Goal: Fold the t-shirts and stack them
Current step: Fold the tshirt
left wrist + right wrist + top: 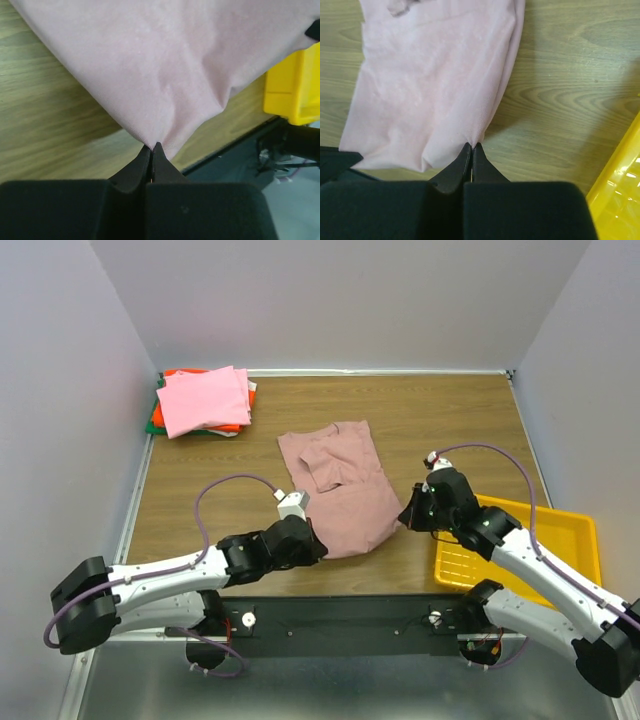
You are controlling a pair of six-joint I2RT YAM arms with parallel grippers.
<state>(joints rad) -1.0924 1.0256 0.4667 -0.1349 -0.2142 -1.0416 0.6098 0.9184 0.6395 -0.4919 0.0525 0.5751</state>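
folded stack point(205, 402): far-left corner of the wooden worktop point(450, 420). Bright pink tee on top, orange-red and green edges peeking out underneath. Looks like the finished pile, parked out of the way.
left hand point(152, 146): tips pressed together, pinching the near-left corner of the loose tee. The cloth tents up from the pinch.
mauve-pink tee point(340, 490): mid-worktop, lying mostly flat, one sleeve flopped in over the chest.
right hand point(471, 145): also clamped tight, on the tee's near-right hem edge. My guess is that grabbing both bottom corners sets up carrying the hem away toward the collar for a fold.
yellow tray point(570, 540): near right edge, beside the right arm, well apart from the tee.
writing: none readable, no print or text shows on the face-up side.
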